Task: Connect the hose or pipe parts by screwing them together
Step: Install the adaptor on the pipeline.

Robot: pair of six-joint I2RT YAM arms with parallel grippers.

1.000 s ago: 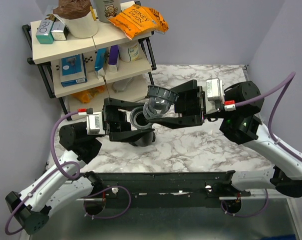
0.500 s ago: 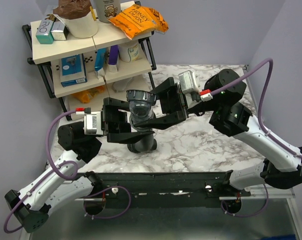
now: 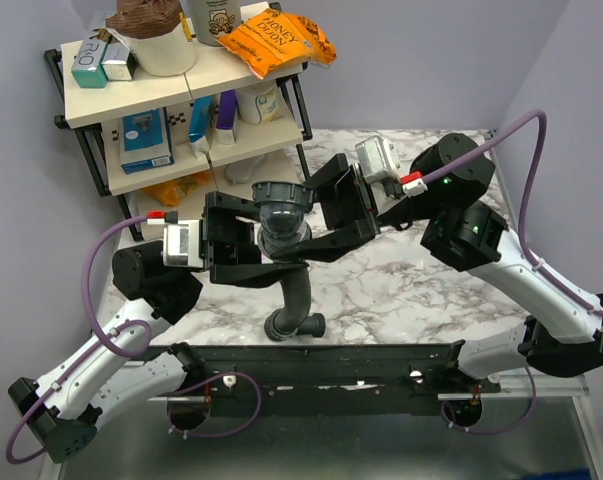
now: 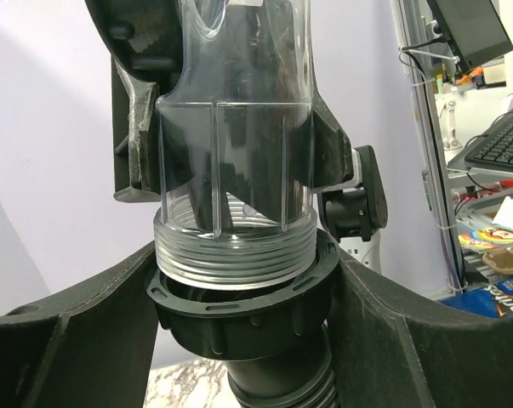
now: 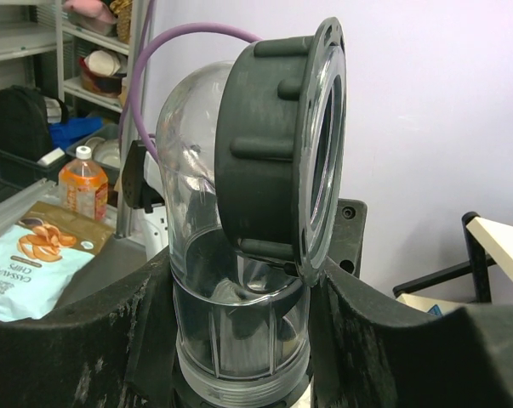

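**A:** Where is everything?

**B:** In the air between the arms. The left gripper (image 4: 243,306) pinches the black collar nut (image 4: 239,327). The right gripper (image 5: 239,340) clamps the straight leg of the clear elbow (image 5: 196,280).

**A:** How will they handle?

**B:** I'd judge the elbow light, rigid and slick, so hold that straight leg. The ribbed hose (image 3: 293,290) is floppy, so grip its stiff collar.

**A:** Which way do they point?

**B:** The elbow's threaded end (image 4: 235,255) points down into the collar on one upright axis. The hose hangs below it. The grey ring nut (image 5: 273,153) faces sideways.
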